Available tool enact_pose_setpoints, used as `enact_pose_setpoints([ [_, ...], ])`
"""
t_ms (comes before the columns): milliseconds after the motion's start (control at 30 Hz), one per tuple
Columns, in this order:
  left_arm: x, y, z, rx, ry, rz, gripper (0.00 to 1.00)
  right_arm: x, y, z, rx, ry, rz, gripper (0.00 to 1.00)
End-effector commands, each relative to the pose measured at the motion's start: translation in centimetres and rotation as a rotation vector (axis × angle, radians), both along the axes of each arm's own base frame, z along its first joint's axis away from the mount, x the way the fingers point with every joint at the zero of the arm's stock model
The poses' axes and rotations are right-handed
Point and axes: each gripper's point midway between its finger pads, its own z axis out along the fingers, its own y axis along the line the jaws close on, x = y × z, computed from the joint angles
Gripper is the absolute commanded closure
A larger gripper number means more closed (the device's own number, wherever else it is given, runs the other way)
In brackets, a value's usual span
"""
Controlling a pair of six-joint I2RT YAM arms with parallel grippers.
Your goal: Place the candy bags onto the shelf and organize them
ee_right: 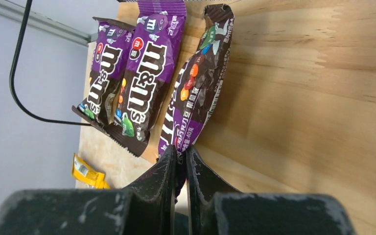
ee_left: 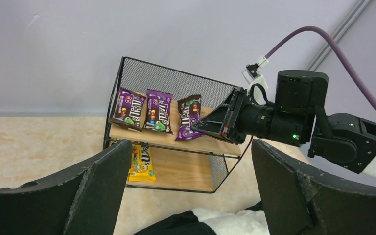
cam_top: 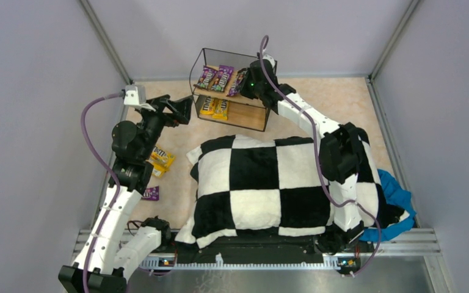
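Note:
The shelf [cam_top: 253, 116] stands at the back of the table. Two purple candy bags [cam_top: 206, 77] [cam_top: 223, 78] lie on its top board and yellow bags [cam_top: 214, 107] lie on the lower board. My right gripper [ee_right: 178, 152] is shut on the lower edge of a third purple bag [ee_right: 196, 93], which rests on the top board [ee_right: 298, 98] beside the other two. The left wrist view shows this bag [ee_left: 188, 117] and the right gripper [ee_left: 200, 125] at it. My left gripper [ee_left: 191, 152] is open and empty, held in the air left of the shelf [ee_left: 210, 144].
A black-and-white checkered cushion [cam_top: 262, 183] fills the middle of the table. Yellow bags [cam_top: 160, 160] and one purple bag [cam_top: 151, 193] lie on the table to its left, by the left arm. A blue cloth [cam_top: 397, 195] lies at the right.

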Motion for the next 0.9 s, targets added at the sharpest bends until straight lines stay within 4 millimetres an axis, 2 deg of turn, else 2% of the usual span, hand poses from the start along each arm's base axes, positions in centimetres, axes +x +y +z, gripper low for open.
enact_pose_setpoints([
  [0, -0.4, 0.6, 2.2, 0.003, -0.065, 0.03, 0.03, 0.5, 1.6, 1.9, 0.041, -0.031, 0.033, 1.0],
  [233, -0.3, 0.8, 2.1, -0.001, -0.06, 0.038, 0.03, 1.1, 1.8, 1.3, 0.01, -0.054, 0.049, 0.96],
  [700, 0.2, 0.9, 1.6, 0.003, -0.042, 0.053, 0.03, 2.7, 0.9, 0.1, -0.105, -0.095, 0.024, 0.89],
  [867, 0.2, 0.7, 1.6, 0.006, -0.041, 0.041, 0.03, 3.1, 0.6, 0.8, -0.151, -0.116, 0.033, 0.79],
])
